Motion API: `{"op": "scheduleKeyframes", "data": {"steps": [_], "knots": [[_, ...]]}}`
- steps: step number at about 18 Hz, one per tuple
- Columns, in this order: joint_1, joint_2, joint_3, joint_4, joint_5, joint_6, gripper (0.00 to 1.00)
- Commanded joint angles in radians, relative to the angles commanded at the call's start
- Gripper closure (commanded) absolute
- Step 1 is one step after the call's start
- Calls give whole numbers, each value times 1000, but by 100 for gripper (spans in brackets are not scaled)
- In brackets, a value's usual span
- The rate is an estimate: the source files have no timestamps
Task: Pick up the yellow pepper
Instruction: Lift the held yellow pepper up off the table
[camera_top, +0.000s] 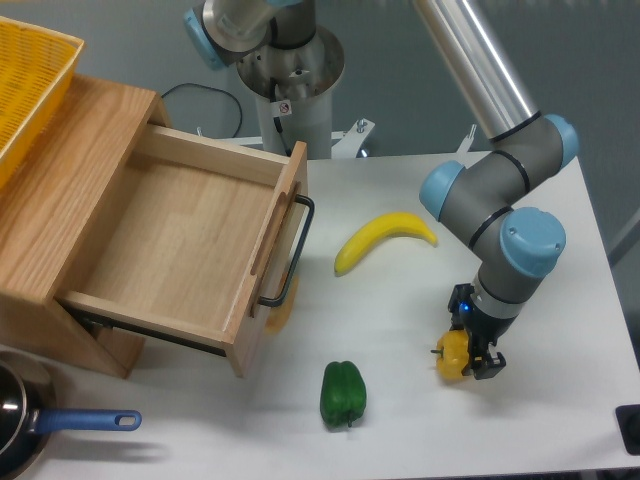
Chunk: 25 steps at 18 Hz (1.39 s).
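Note:
The yellow pepper (451, 357) is small, lobed and yellow-orange, with a short dark stem pointing left. It is at the right front of the white table (400, 320). My gripper (470, 352) points straight down over it, with its dark fingers (487, 366) pressed against the pepper's sides. The pepper sticks out to the left from between them, at or just above the tabletop. The gripper body hides the pepper's right part.
A yellow banana (382, 238) lies behind the pepper at the table's middle. A green pepper (343, 393) sits at the front centre. An open wooden drawer (180, 250) with a black handle (290, 250) fills the left. A yellow basket (30, 85) stands on the cabinet. A blue-handled pan (60, 425) is at the front left.

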Motion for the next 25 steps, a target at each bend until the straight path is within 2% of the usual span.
{"op": "scheduleKeyframes", "data": {"steps": [5, 8, 12, 15, 25], "knots": [[5, 57, 0, -5, 110, -71, 41], [14, 91, -23, -14, 126, -129, 41], [47, 160, -31, -104, 132, -164, 41], [72, 193, -31, -149, 150, -181, 41], [94, 244, -8, -215, 170, -246, 41]]}}
